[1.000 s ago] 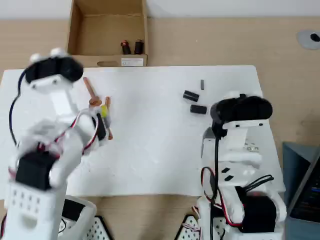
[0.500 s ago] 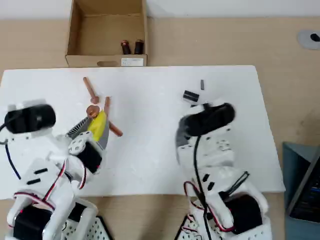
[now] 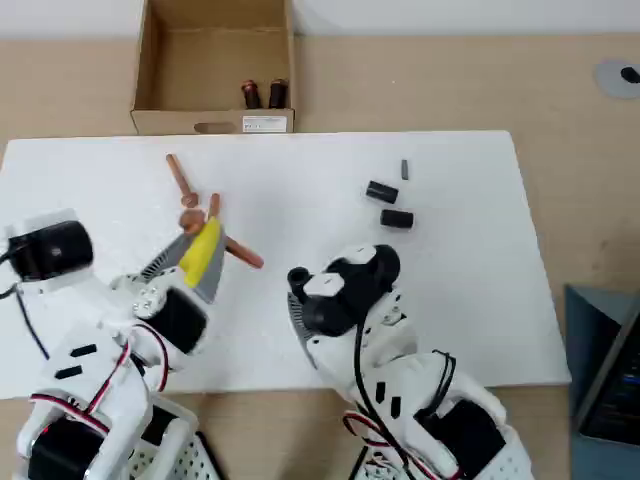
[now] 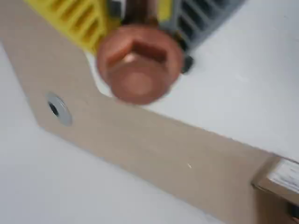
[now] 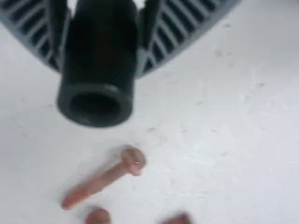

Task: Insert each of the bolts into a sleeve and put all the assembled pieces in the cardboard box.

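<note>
One bolt [image 4: 140, 70] is pinched head-out in the left gripper [image 4: 142, 14], and one black sleeve [image 5: 96, 70] is clamped in the right gripper [image 5: 100, 25] with its bore open. The high view adds the cardboard box [image 3: 150, 60] with two assembled pieces [image 3: 251, 95] inside. Both arms are on the white mat [image 3: 300, 180], well apart from the box. A loose bolt [image 3: 180, 178] and spare sleeves [image 3: 381, 191] lie nearer the box.

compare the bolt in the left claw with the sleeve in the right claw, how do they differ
The bolt is copper-coloured; the sleeve is black. The bolt's end toward its wrist camera is a solid head with a recess; the sleeve's is an open hollow bore. The bolt sits in the left claw, the sleeve in the right claw. Shared: each is clamped between its claw's fingers.
</note>
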